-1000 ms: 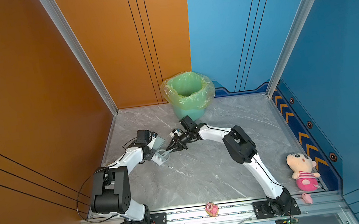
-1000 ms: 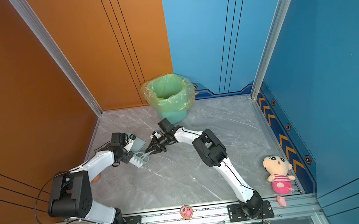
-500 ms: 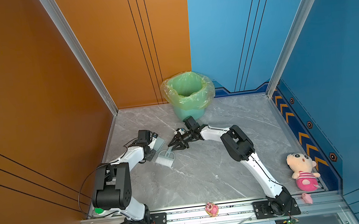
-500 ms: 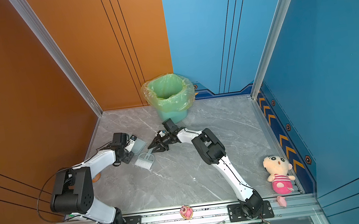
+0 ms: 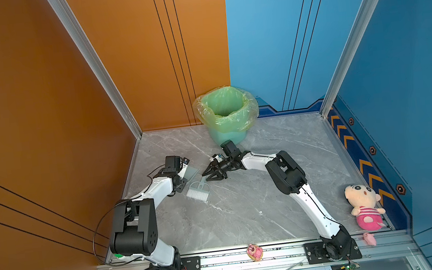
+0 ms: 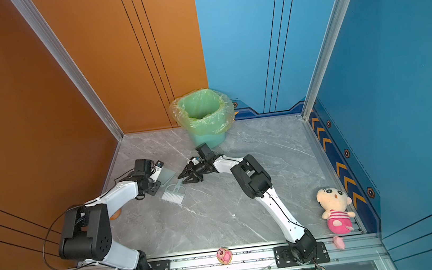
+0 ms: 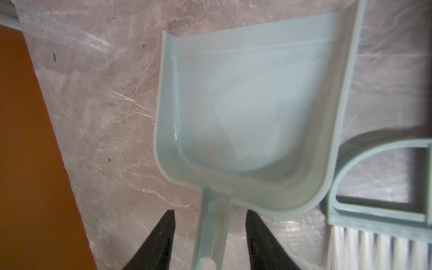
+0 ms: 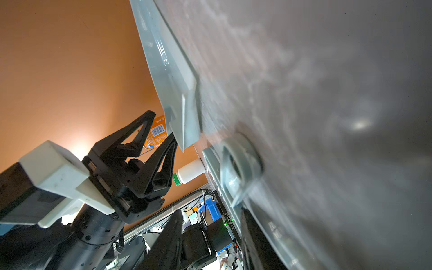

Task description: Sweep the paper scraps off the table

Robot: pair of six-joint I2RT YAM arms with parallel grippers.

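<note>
Left gripper (image 7: 210, 213), jaws parted, straddles the handle of the dustpan (image 7: 245, 105) without gripping; the brush (image 5: 198, 191) lies at seven o'clock of the spread, empty right gripper (image 5: 206, 177).

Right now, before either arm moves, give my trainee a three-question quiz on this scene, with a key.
1. True or false: the left gripper is clamped tight on the dustpan handle.
2. Which thing lies on the table right beside the dustpan? A. a sponge B. a brush C. a cloth
3. Short answer: what does the right gripper hold?
Key: 1. False: its jaws stand open on either side of the handle, with gaps. 2. B, the brush. 3. Nothing: its jaws are open near the brush's handle.
</note>
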